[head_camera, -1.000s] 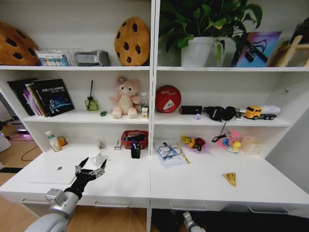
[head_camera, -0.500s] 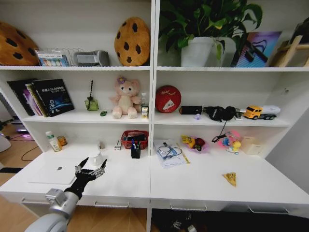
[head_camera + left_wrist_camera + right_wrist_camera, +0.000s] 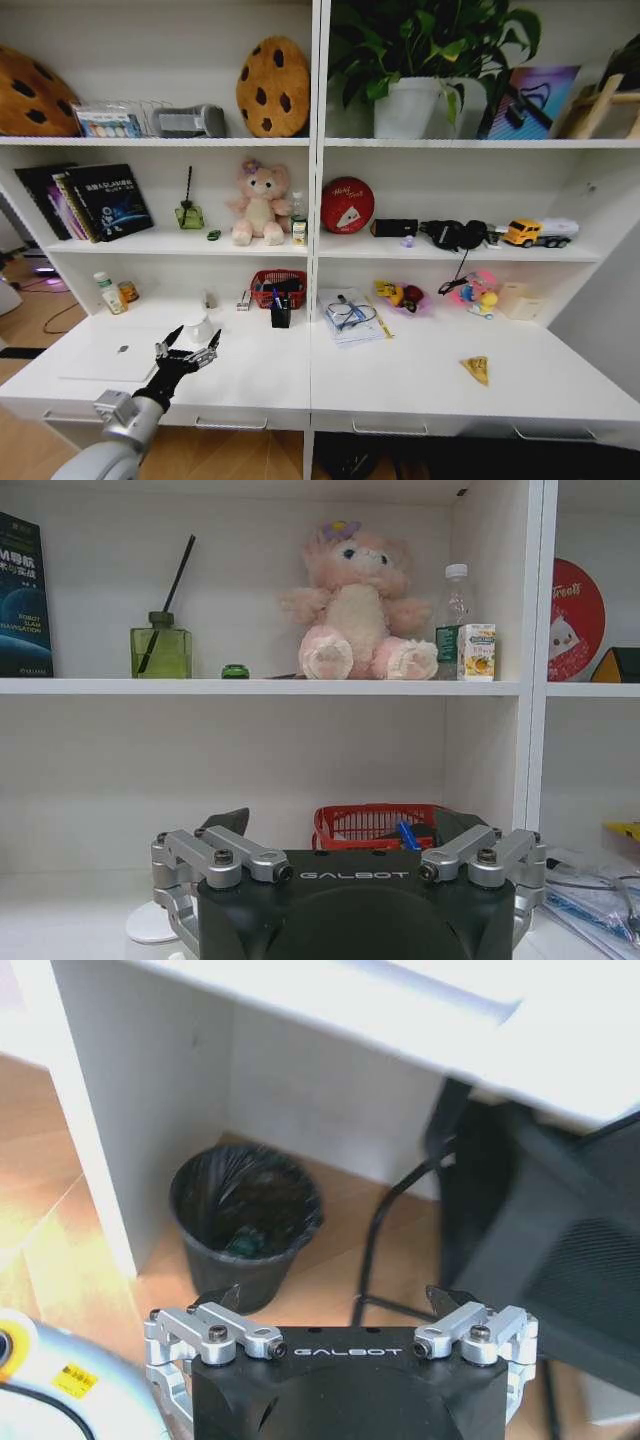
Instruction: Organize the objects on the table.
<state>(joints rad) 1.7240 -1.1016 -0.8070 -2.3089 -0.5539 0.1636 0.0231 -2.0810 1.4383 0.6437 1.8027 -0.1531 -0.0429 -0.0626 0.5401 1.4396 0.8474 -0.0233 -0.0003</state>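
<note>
My left gripper (image 3: 195,338) hovers open and empty well above the white table (image 3: 420,385), just right of the thin silver laptop (image 3: 108,355) lying flat at the table's left end. A white mug (image 3: 197,328) stands right behind its fingers. In the left wrist view the left gripper (image 3: 340,825) faces the red mesh basket (image 3: 375,825). A small green oblong item (image 3: 235,671) lies on the shelf above, beside a green diffuser bottle (image 3: 160,650). My right gripper (image 3: 335,1295) hangs open and empty below the table, over the floor.
A black pen cup (image 3: 281,313) stands before the red basket (image 3: 278,287). Papers with glasses (image 3: 350,318), toys (image 3: 400,295) and a yellow wedge (image 3: 477,370) lie on the right half. Under the desk are a black bin (image 3: 245,1220) and a dark chair (image 3: 560,1260).
The right gripper, seen at the head view's bottom edge a second ago, has moved out of that view. The left gripper has not moved.
</note>
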